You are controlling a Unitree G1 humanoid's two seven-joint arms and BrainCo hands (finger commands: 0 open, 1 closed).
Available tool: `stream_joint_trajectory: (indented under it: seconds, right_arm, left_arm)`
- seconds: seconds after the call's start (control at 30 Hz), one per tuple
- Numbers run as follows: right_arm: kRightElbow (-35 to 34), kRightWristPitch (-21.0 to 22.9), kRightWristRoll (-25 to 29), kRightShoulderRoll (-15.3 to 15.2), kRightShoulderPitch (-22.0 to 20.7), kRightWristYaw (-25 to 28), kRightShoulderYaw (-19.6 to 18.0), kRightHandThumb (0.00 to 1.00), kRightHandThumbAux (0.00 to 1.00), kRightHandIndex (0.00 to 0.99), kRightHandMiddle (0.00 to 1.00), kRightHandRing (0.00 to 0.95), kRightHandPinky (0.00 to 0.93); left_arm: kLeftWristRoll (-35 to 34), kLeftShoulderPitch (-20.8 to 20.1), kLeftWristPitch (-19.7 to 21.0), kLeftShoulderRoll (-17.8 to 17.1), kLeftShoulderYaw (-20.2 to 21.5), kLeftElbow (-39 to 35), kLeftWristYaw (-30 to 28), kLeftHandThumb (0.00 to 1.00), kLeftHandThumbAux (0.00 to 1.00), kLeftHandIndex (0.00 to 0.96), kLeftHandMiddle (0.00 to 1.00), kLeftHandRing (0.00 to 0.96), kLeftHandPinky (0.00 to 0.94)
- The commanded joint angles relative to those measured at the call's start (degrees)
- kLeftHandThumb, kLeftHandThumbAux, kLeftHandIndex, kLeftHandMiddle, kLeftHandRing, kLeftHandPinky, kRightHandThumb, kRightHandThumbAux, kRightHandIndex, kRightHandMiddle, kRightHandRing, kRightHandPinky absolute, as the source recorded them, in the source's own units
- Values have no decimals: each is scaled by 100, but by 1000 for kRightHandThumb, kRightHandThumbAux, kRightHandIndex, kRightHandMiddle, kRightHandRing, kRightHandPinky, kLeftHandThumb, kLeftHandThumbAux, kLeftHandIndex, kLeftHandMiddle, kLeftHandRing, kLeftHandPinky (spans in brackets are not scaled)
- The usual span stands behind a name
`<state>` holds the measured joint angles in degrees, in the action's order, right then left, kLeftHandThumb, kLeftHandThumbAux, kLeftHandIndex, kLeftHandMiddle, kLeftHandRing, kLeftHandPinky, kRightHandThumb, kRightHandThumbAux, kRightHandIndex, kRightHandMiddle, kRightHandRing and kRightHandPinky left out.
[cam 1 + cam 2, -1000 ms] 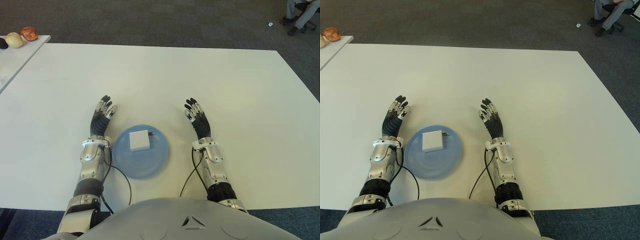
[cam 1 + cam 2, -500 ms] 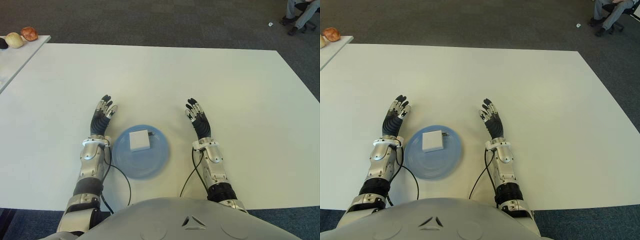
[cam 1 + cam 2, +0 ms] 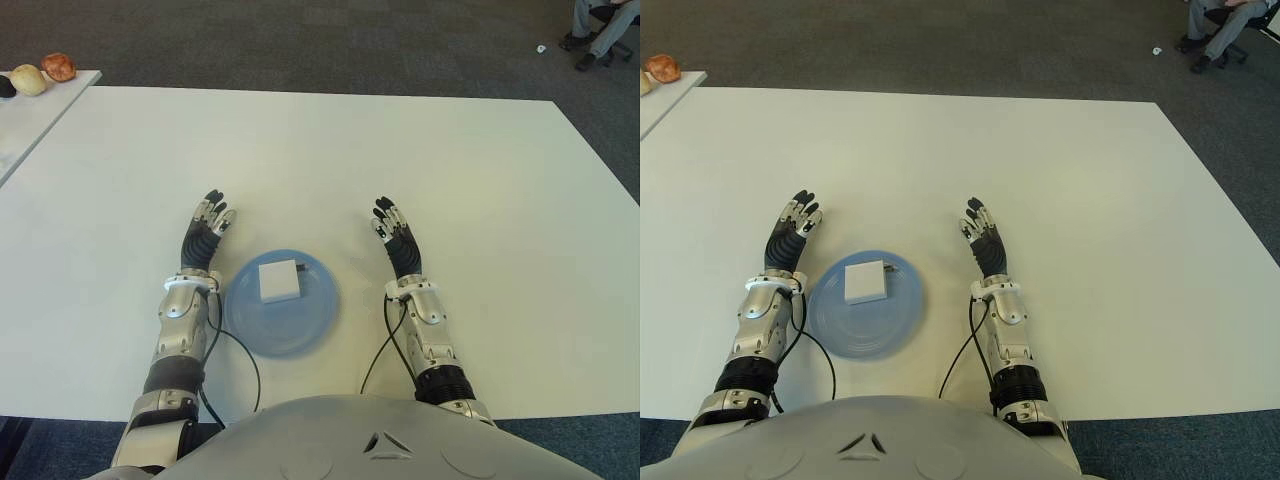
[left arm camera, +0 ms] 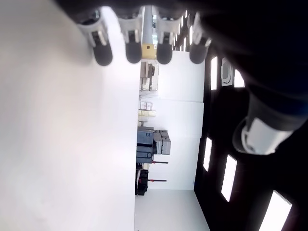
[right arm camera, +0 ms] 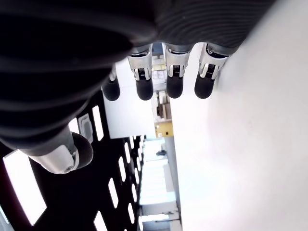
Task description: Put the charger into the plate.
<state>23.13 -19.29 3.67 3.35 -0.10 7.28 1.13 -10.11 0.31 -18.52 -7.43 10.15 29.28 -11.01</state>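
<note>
On the white worktop (image 3: 320,160), square white charger (image 3: 279,280) lies inside round blue plate (image 3: 281,302); left hand (image 3: 205,236) and right hand (image 3: 396,240) flank it, fingers spread, empty. Placement judged done; no further move needed.

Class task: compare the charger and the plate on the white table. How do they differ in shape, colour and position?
The charger is square and white; the plate is round and pale blue. The charger is far smaller than the plate. The charger lies inside the plate, toward its far rim, while the plate sits directly on the table. Both lie flat between the open left hand and right hand.
</note>
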Motion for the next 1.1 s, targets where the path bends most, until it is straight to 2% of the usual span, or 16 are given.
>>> stream_joint_trajectory:
  seconds: [0.03,0.43,1.1]
  right_arm:
    - [36,345,30,72,173,-55,14,0,526,35,47,27,40]
    - [-96,537,-20,81,198,-163,44,0,518,30,36,13,27]
    - [-43,580,-20,69,165,-195,79,0,495,30,33,12,31]
  left_arm:
    - [120,359,590,82,-128,169,62,0,535,0,22,0,8]
    - [123,435,711,100,-145,-16,71,0,529,0,23,0,9]
    - [142,475,630,144,-136,-42,95,0,544,0,34,12,22]
